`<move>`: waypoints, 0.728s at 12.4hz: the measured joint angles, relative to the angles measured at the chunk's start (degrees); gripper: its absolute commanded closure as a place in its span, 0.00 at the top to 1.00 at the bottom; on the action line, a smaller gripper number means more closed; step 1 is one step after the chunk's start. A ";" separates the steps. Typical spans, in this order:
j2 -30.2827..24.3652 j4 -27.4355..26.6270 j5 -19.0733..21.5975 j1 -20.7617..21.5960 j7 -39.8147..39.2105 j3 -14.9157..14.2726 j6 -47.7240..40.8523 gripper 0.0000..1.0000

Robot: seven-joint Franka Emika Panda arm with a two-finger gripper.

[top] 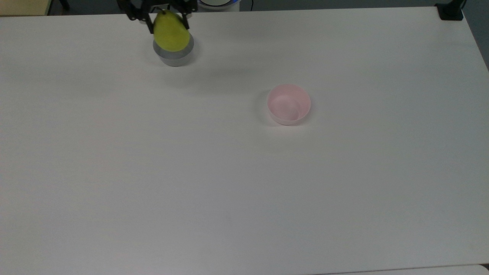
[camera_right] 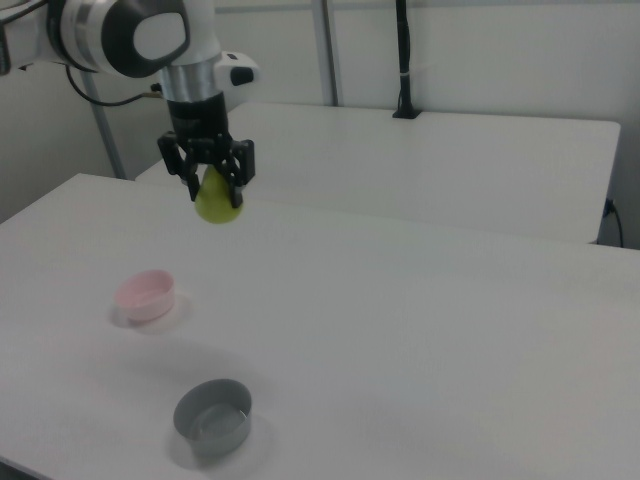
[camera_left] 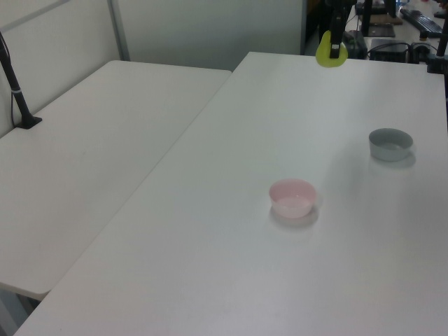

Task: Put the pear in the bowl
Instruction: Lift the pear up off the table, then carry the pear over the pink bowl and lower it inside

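While held high above the table (top: 244,191), the pear (top: 171,32) hangs in the gripper (camera_right: 211,186); fingers closed on its upper part, stem end up, body below the tips; clear of the surface in the right view. Top view: pear overlaps the grey bowl (top: 174,56). Pink bowl (top: 288,104) sits upright & empty, well apart, toward the top view's right. Left view: pear (camera_left: 327,54) near far table edge, grey bowl (camera_left: 390,143) right of pink bowl (camera_left: 292,197).
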 measured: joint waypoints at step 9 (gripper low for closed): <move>-0.11 -6.09 2.80 13.61 9.50 0.10 3.23 0.16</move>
